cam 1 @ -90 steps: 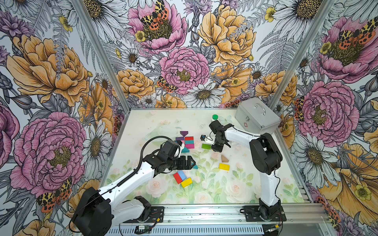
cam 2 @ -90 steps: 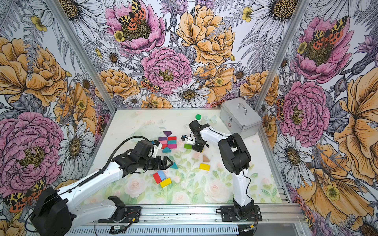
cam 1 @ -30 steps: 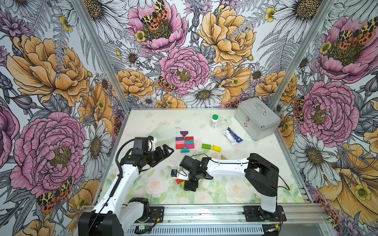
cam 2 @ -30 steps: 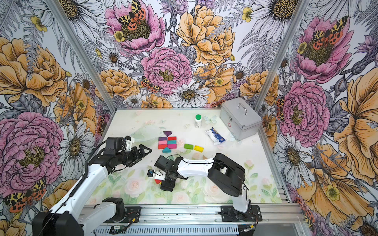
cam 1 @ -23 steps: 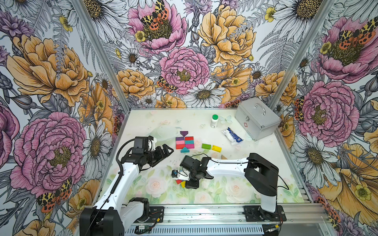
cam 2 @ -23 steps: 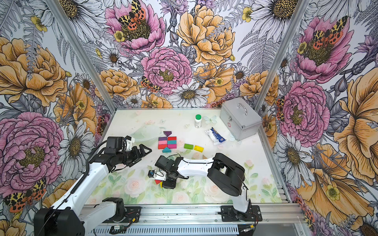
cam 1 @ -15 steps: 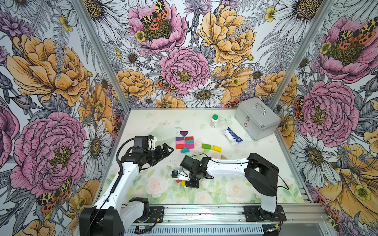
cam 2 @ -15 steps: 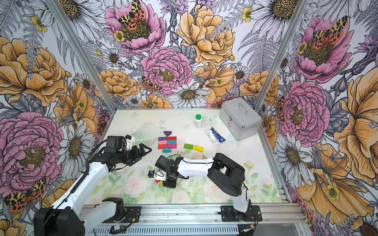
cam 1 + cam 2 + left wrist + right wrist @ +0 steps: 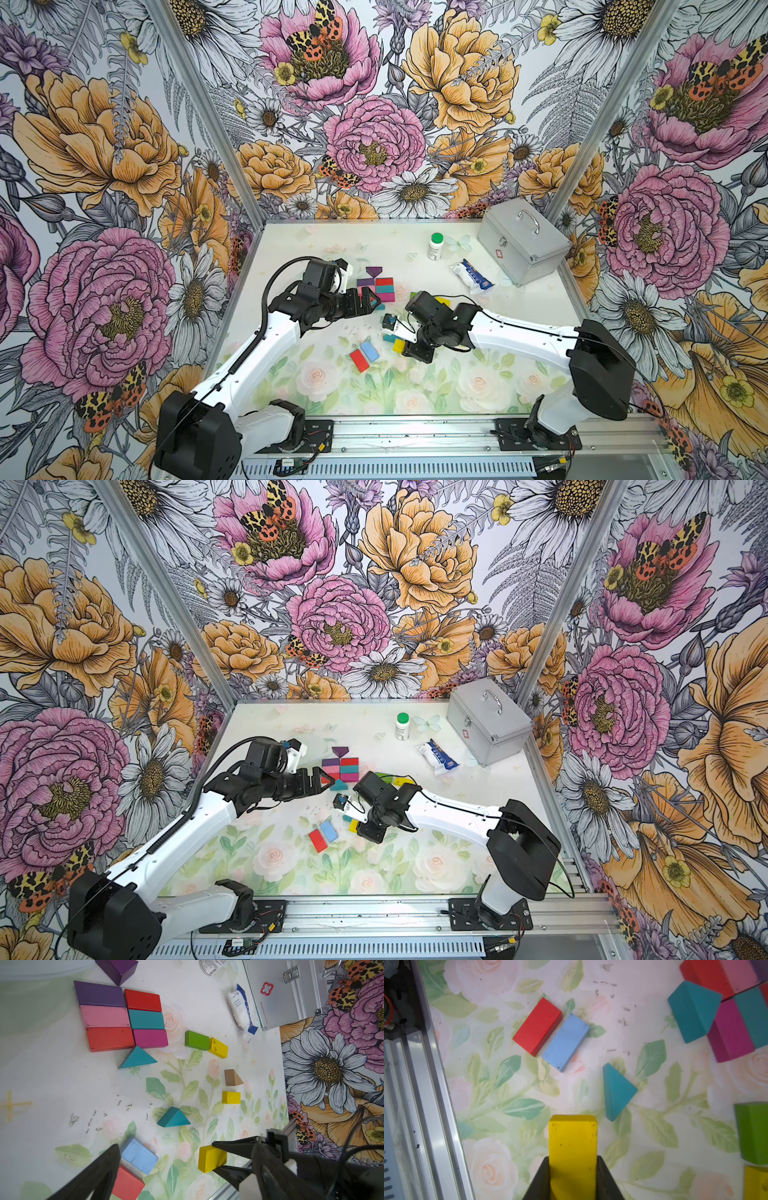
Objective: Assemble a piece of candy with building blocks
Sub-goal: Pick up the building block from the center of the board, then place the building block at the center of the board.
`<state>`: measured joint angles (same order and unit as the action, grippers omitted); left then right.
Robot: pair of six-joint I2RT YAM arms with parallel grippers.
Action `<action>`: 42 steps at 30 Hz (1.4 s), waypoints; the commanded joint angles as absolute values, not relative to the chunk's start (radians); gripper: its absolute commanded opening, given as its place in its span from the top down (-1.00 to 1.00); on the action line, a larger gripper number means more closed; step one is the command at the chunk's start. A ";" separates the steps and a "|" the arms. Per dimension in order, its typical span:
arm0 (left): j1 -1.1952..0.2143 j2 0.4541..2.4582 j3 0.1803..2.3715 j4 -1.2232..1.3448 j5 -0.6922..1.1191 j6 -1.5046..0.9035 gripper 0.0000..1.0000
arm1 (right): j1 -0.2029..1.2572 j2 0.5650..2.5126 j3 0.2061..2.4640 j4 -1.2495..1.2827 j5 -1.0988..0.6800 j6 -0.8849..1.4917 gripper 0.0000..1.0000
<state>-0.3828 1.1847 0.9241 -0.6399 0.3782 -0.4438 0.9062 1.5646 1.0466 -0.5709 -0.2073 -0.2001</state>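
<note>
My right gripper is shut on a yellow block, which sticks out forward between its fingers; the same block shows in both top views. Beside it on the mat lie a teal triangle, a light blue block and a red block. The joined group of purple, pink, red, teal and magenta blocks lies further back, with a purple triangle and a teal triangle at its ends. My left gripper hangs open and holds nothing, just left of that group.
Green and yellow blocks, a tan triangle and a small yellow block lie right of the group. At the back stand a white bottle, a blue-and-white packet and a silver case. The metal rail runs along the front.
My right gripper has shut on the yellow block and carried it back and to the right, which uncovers the red and light blue blocks. The open left gripper has shifted right toward the group.
</note>
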 commanded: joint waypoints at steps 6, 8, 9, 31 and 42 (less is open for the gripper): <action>-0.473 1.205 0.976 -0.638 0.281 -0.344 -0.97 | 0.729 1.615 1.063 -0.626 -0.080 -0.173 0.58; -0.493 1.198 0.967 -0.635 0.277 -0.325 -0.97 | 0.695 1.657 1.093 -0.670 -0.018 -0.183 0.58; -0.502 1.200 0.963 -0.635 0.275 -0.322 -0.97 | 0.684 1.676 1.110 -0.690 0.003 -0.189 0.59; -0.537 1.137 0.870 -0.571 0.328 -0.318 -0.97 | 0.583 1.856 1.236 -0.716 0.011 -0.398 0.53; -0.536 1.108 0.854 -0.571 0.337 -0.342 -0.97 | 0.581 1.881 1.244 -0.733 -0.006 -0.392 0.28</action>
<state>-0.5282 1.1431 0.8608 -0.5915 0.3069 -0.3405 0.5873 1.8641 1.2224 -0.7219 0.0040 -0.3862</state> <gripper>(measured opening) 0.986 0.353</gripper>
